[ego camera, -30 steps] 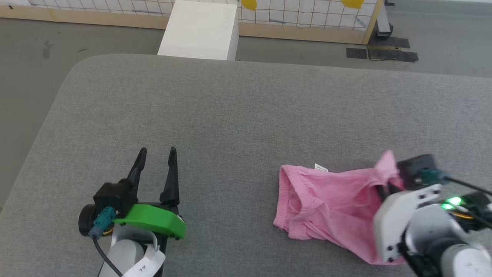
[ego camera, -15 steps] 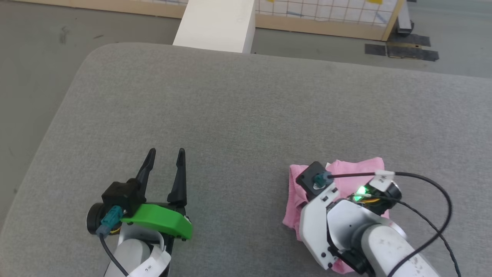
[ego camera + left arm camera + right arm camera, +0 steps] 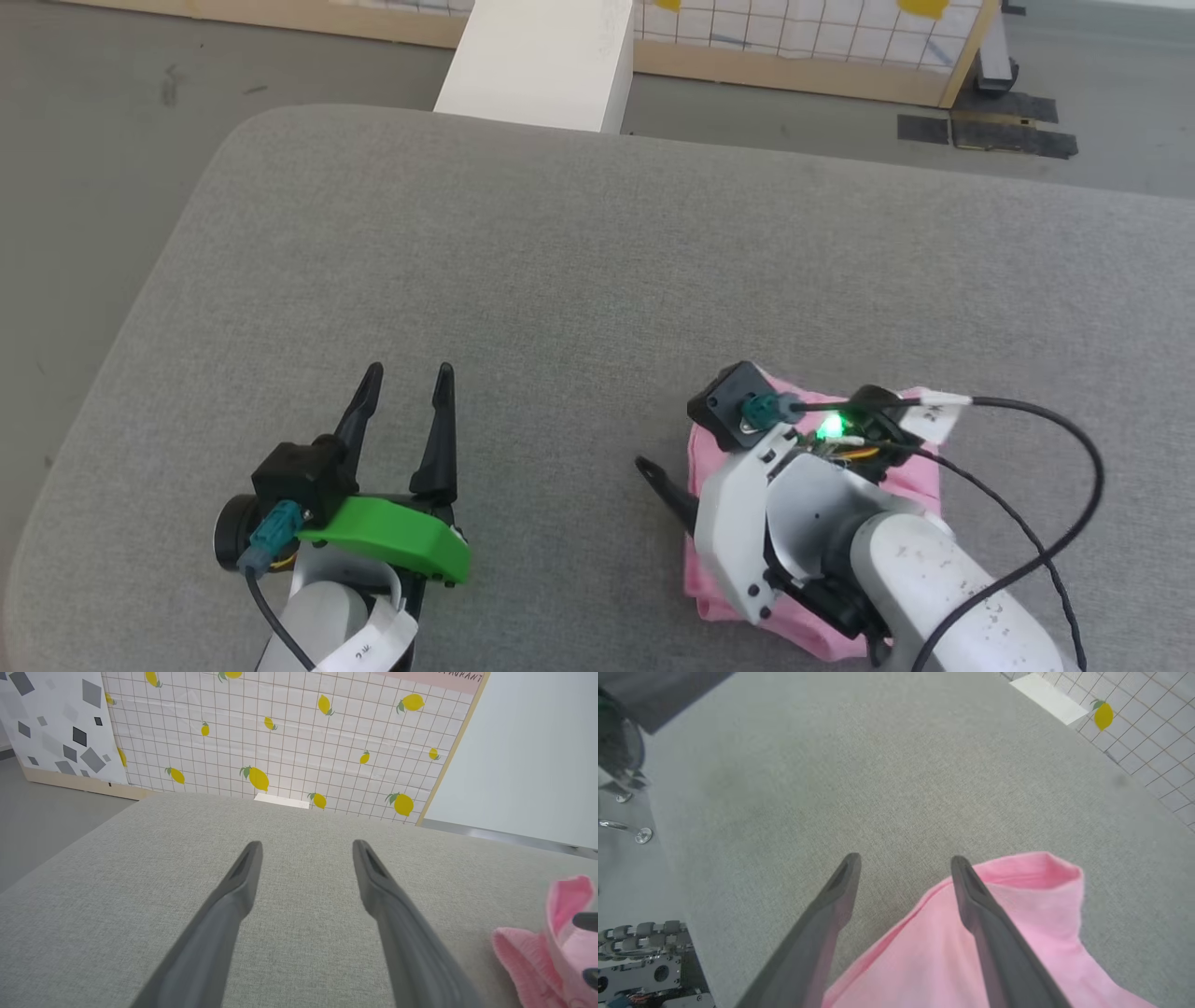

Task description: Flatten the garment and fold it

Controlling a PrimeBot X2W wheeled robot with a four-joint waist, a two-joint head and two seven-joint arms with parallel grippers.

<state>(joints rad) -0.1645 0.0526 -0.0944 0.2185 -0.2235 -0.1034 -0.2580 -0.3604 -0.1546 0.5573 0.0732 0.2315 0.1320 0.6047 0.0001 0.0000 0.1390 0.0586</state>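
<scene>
Though poised directly over the garment (image 3: 1041, 914), clamps nothing with the right gripper (image 3: 903, 862): holds its fingers (image 3: 978, 905) released and spread wide, one above the pink cloth, the other above bare grey counter (image 3: 831, 788) just beside the garment's edge. Shows the garment lying on the counter as a compact folded bundle, largely covered in the head view by the pale right forearm (image 3: 934, 588) and its black cable (image 3: 1074, 467). Has the left gripper (image 3: 409, 369) well apart from the garment, off to its left, fingers likewise released and parted with nothing between them. Catches, at the right edge of the left wrist view, a gathered pink rim of the garment rising off the counter. Shows, beyond the garment and past the counter's far edge, a white box (image 3: 537, 56) before a lemon-patterned grid wall (image 3: 289, 732).
</scene>
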